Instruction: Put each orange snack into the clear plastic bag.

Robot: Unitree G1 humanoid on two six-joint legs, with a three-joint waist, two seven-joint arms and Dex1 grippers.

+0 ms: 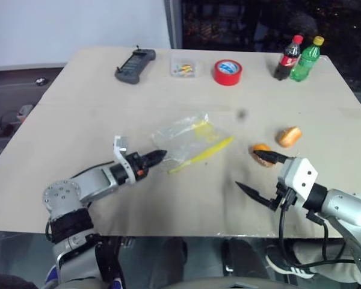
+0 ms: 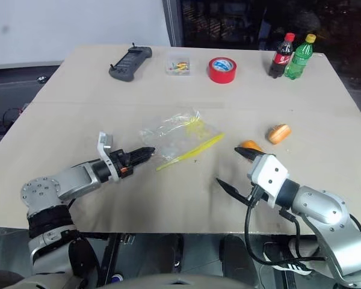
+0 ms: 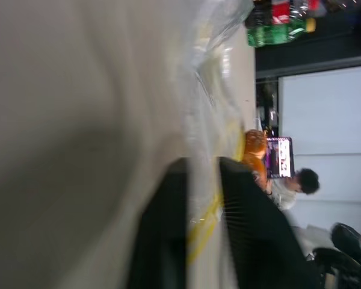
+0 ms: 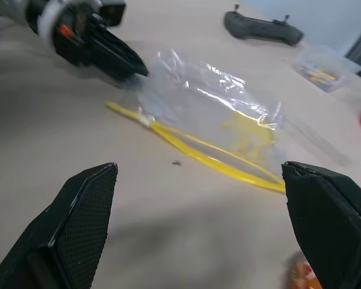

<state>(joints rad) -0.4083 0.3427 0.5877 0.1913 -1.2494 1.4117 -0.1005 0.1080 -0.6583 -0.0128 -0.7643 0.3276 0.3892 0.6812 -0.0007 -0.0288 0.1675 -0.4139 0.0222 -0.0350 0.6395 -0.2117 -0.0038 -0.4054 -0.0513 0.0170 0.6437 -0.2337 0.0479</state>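
At the edge of the crinkly clear plastic bag [image 1: 189, 139] flat on the bench [image 1: 78, 114], the left pincer [image 1: 159, 157] is slightly open; the right pincer [image 1: 260, 174] gapes beside two orange snacks [image 1: 262, 154].

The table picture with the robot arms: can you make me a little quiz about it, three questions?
1. True or false: both orange snacks lie outside the clear plastic bag.
2. Which gripper has its fingers spread wide? A) left gripper B) right gripper
3. Fill in: the red tape roll stands between the small clear box and the two ____.

Key: 1 true. 2 B; its fingertips stand far apart beside the nearer snack, while the left gripper's fingertips sit close together at the bag's edge. 3 bottles.
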